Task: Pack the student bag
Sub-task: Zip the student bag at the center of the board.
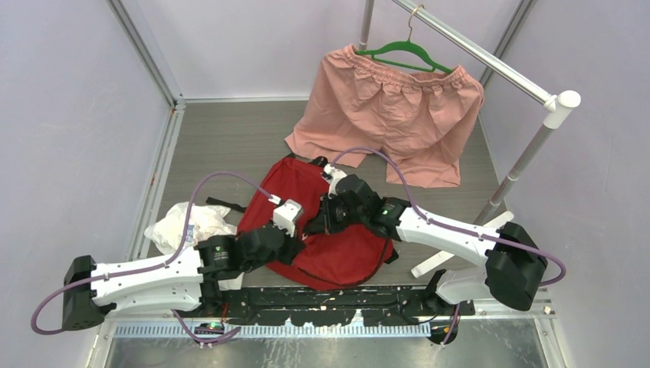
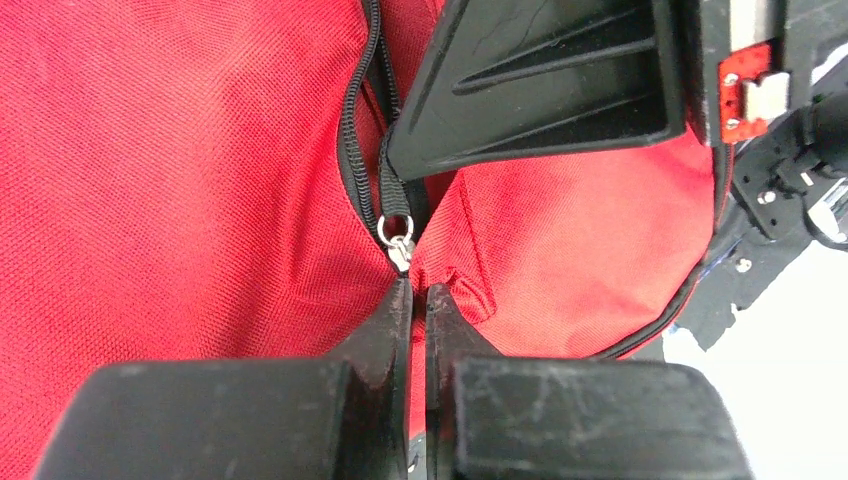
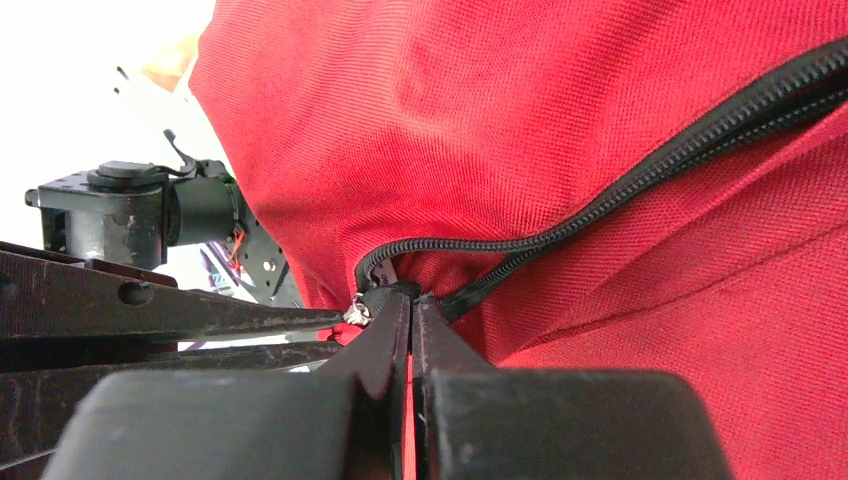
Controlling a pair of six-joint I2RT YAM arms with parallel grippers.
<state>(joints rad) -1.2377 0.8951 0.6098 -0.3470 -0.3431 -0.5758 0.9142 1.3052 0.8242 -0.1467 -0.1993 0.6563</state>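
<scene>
On the grey worktop (image 1: 230, 138), near its front middle, lies the red backpack (image 1: 345, 257), with the right gripper (image 3: 410, 300) holding its jaws pinched together on red fabric beside the black zip, and the left gripper (image 2: 418, 295) holding its jaws closed beside the small metal zip pull (image 2: 400, 245).

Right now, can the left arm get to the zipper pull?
Probably yes. The left gripper, closed, sits right at the zipper pull on the bag, nothing between them, though the right gripper crowds close.
</scene>
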